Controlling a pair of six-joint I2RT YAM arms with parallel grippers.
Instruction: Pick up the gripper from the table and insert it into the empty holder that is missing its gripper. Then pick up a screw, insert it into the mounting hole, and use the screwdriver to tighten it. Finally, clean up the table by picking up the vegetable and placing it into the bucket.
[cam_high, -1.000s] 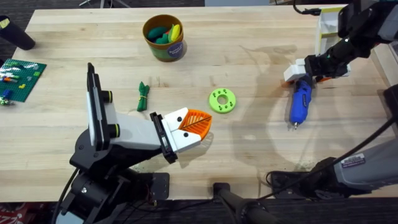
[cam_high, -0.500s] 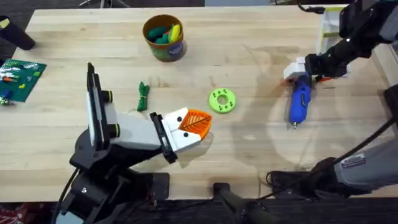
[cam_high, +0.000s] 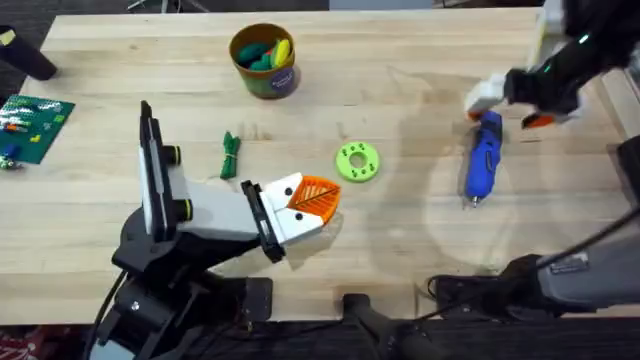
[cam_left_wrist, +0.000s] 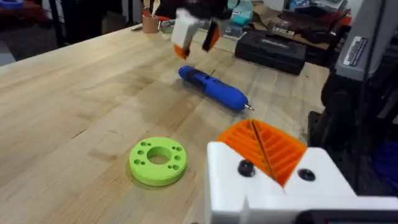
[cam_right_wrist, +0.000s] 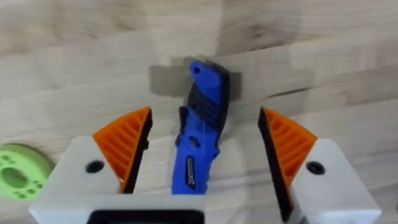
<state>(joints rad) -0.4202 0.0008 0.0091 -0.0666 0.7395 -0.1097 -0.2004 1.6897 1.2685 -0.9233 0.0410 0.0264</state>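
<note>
The blue screwdriver (cam_high: 482, 165) lies flat on the table at the right, its bit toward the near edge. My right gripper (cam_high: 512, 105) hovers open just above its rear end; in the right wrist view the screwdriver (cam_right_wrist: 199, 155) lies between the spread orange pads (cam_right_wrist: 127, 146), untouched. My left gripper (cam_high: 318, 197) is shut and empty near the table's middle. The dark green vegetable (cam_high: 230, 155) lies left of it. At the back stands the bucket (cam_high: 264, 78). The loose gripper, holder and screw are out of view.
A lime green ring with holes (cam_high: 357, 162) lies between my two grippers. A green brick plate (cam_high: 32, 115) and a black object (cam_high: 25, 55) sit at the far left. The bucket holds several toy pieces. The right arm crosses the table's far right corner.
My right gripper has lifted off the screwdriver's rear end. The screwdriver stays on the table. The left arm has not moved.
</note>
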